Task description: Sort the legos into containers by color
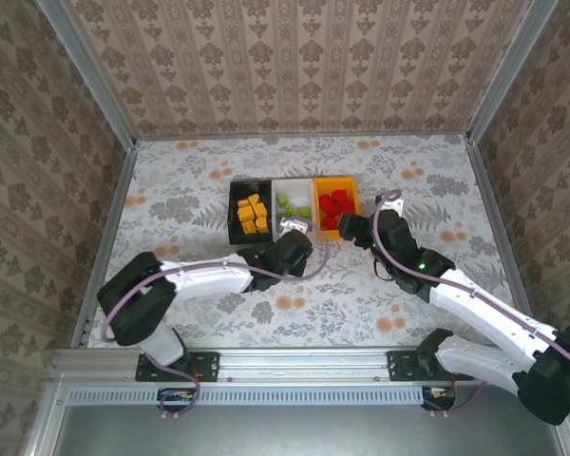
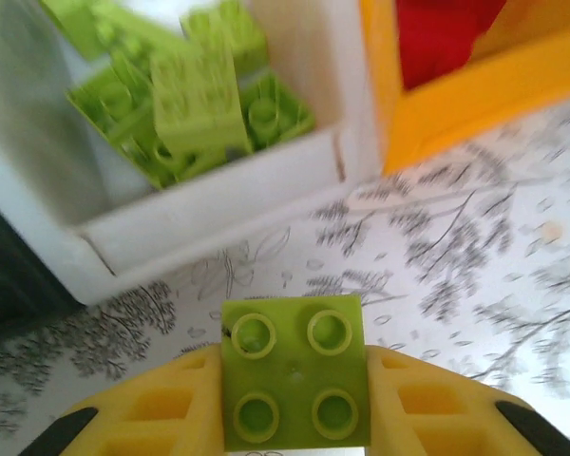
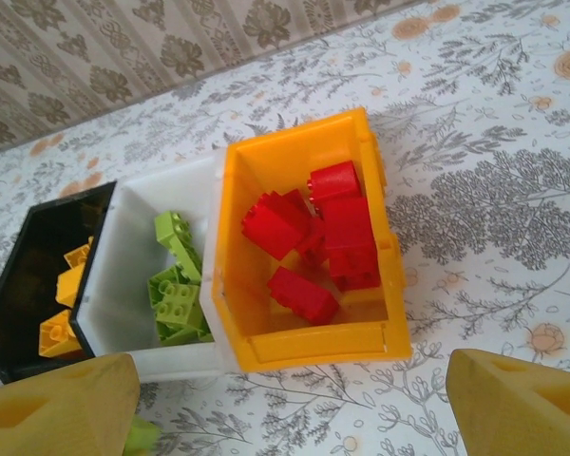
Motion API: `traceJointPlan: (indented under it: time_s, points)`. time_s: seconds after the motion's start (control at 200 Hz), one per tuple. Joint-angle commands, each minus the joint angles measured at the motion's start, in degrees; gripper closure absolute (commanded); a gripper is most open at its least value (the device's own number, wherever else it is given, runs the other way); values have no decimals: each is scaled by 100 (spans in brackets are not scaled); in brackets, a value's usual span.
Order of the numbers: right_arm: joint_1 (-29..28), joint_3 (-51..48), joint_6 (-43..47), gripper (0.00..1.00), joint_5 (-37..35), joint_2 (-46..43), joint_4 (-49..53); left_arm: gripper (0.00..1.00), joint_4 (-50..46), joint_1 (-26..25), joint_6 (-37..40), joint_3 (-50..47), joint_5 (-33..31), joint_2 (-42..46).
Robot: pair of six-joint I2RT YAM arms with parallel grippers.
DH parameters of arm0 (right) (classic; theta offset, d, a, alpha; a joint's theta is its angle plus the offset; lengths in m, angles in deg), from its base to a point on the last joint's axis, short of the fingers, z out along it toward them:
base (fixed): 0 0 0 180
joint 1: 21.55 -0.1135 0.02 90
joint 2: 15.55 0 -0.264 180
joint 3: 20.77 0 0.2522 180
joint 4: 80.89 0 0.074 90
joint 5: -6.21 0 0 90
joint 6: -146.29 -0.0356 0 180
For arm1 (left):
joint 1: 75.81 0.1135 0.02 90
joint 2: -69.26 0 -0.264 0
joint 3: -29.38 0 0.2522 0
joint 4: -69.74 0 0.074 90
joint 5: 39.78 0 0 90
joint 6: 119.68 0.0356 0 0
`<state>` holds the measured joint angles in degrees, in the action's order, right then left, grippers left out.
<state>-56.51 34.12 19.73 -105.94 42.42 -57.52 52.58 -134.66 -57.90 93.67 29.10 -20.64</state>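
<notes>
Clamped between the left gripper's (image 2: 293, 385) yellow fingers (image 2: 152, 408) is a light green lego (image 2: 294, 378), studs up, with a finger pressed to each side. It is lifted off the table. From the brick, the white bin (image 2: 218, 214) stands at 11 o'clock and the orange bin (image 2: 475, 95) at 1 o'clock.

From above, the three bins sit touching in a row near the table's middle. At 9 o'clock in the row, the black bin (image 1: 233, 217) holds orange-yellow legos (image 1: 253, 214). The white bin (image 1: 293, 184) in the middle holds green legos (image 1: 290, 203), with the left gripper (image 1: 299, 249) at its 6 o'clock, just beside the near wall. At 3 o'clock in the row, the orange bin (image 1: 337, 180) holds red legos (image 1: 338, 207).

At 5 o'clock of the orange bin hangs the right gripper (image 1: 353, 228). Its fingers (image 3: 522, 404) are spread wide apart and empty, with the orange bin (image 3: 313, 347) at their 12 o'clock.
</notes>
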Motion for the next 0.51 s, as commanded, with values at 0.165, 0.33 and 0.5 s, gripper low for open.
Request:
traceJointPlan:
  time_s: [0.165,0.33,0.5]
  points:
    - [49,-192,-288,14,-18,236,230,68,-292,985,296,1250,940,-512]
    - [51,-192,-308,14,78,277,269,67,-280,1405,230,1994,1272,-1306]
    - [51,-192,-283,14,200,335,286,32,-111,1527,237,2329,1406,-1509]
